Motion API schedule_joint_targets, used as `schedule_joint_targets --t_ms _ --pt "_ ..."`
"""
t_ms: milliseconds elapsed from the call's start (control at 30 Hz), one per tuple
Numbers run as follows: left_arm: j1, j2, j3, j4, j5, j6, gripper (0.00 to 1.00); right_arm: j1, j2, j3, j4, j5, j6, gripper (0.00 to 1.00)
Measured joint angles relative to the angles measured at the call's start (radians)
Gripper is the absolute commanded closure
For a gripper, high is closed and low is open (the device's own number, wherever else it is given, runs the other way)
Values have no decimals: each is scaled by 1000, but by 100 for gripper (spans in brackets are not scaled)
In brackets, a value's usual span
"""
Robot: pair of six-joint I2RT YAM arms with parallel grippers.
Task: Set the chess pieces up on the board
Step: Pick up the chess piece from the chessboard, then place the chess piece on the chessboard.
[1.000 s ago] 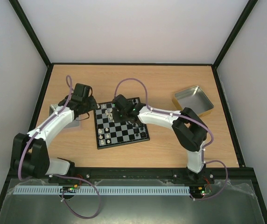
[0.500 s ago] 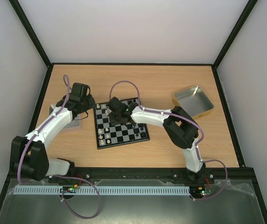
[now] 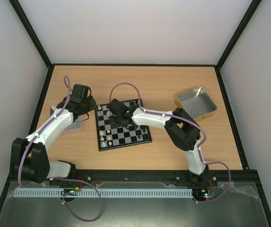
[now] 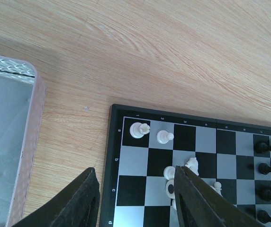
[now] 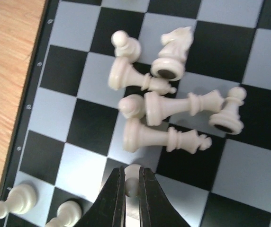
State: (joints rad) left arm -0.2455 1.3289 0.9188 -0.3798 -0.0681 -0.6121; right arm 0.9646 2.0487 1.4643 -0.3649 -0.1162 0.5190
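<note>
Board (image 3: 123, 125) flat at mid-table, within reach of both arms. Left gripper (image 4: 134, 172) idle over its edge, jaws apart, probably to leave room; right gripper (image 5: 131, 171) beside toppled cream pieces (image 5: 164, 109), clamped on one cream pawn (image 5: 132, 187), likely for lifting to its square

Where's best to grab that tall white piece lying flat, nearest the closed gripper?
The tall white piece lies flat, so probably pinch its slim stem near the collar from straight above, squeezing across its length. Another fallen piece lies close alongside, so room is tight.
</note>
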Motion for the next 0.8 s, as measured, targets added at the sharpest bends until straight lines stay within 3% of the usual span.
schedule_joint_targets --t_ms 600,800 --pt "2 0 0 5 8 2 55 51 54 84 2 -33 -1 92" --pt "4 0 -2 6 8 3 55 53 72 89 -1 -35 -3 83"
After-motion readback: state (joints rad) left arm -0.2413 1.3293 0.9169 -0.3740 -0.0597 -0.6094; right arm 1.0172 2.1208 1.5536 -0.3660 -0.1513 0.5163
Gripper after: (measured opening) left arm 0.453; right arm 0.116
